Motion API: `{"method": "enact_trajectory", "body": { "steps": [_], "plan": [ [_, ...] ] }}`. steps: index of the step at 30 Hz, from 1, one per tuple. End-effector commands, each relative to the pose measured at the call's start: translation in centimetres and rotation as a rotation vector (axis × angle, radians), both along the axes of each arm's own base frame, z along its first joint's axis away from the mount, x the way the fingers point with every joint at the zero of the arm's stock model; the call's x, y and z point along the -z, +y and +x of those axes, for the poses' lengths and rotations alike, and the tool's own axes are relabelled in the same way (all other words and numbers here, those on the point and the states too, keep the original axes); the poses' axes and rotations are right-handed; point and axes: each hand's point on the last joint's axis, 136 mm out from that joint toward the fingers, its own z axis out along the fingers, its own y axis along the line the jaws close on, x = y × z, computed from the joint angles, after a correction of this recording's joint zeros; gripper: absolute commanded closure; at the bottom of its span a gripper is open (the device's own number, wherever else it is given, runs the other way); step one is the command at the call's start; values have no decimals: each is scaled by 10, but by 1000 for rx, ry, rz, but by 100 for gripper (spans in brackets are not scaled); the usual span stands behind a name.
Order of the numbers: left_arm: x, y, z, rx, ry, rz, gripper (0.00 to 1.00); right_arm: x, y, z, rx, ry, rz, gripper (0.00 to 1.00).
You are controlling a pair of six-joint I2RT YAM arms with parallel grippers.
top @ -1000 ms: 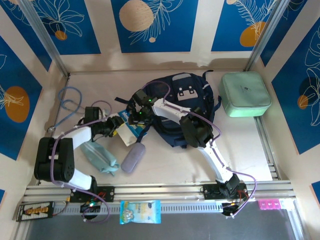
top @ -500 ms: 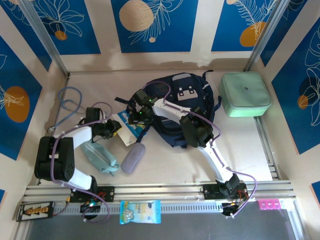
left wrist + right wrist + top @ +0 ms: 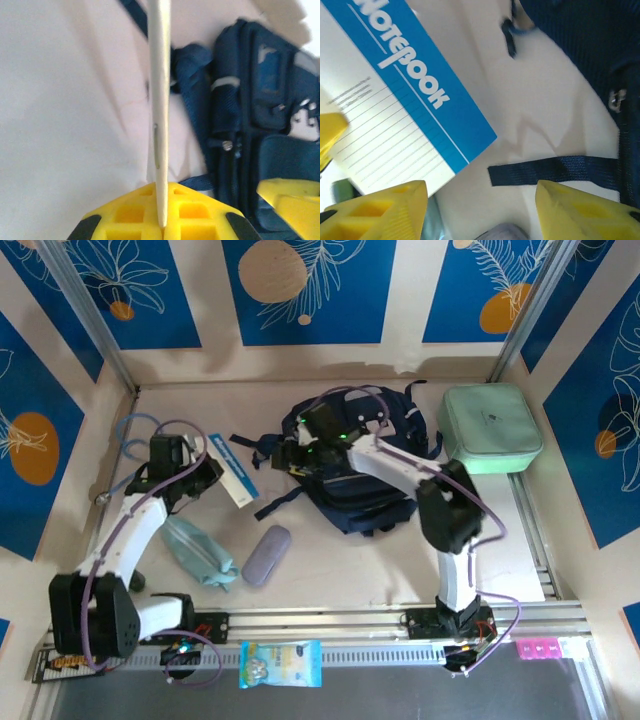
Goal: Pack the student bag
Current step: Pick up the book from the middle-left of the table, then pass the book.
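The student bag [image 3: 375,475], dark navy with a grey buckle patch, lies at the table's middle back. My left gripper [image 3: 205,476] is shut on a blue and white notebook [image 3: 232,468] to the bag's left. In the left wrist view the notebook [image 3: 160,100] stands edge-on, pinched between the yellow jaws [image 3: 165,220], with the bag [image 3: 265,125] beyond it. My right gripper [image 3: 292,461] hovers open at the bag's left edge. Between its fingers [image 3: 480,205] lies a loose navy strap [image 3: 555,170], with the notebook [image 3: 405,100] to the left.
A mint green zip case [image 3: 490,428] sits at the back right. A lavender case [image 3: 266,554] and a pale teal pouch [image 3: 200,550] lie in front of the notebook. A blue cable [image 3: 140,435] coils at the far left. A snack packet [image 3: 280,663] rests on the front rail.
My left gripper has shut on the notebook and carried it back and to the left. The right gripper has opened wider and moved right, toward the bag.
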Motion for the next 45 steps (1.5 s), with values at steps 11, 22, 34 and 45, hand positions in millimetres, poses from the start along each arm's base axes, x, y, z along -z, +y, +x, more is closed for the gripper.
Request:
{"method": "enact_trajectory", "body": {
  "steps": [11, 22, 34, 45],
  "plan": [
    [-119, -73, 24, 149, -260, -445, 100, -78, -87, -31, 191, 27, 502, 17],
    [-154, -132, 41, 161, -376, -644, 100, -103, -107, -22, 383, 87, 821, 13],
    [-134, -176, 53, 215, -317, -724, 100, -105, -97, -12, 418, 88, 874, 16],
    [-136, -183, 52, 217, -313, -797, 100, -105, -94, 1, 425, 83, 910, 37]
  ]
}}
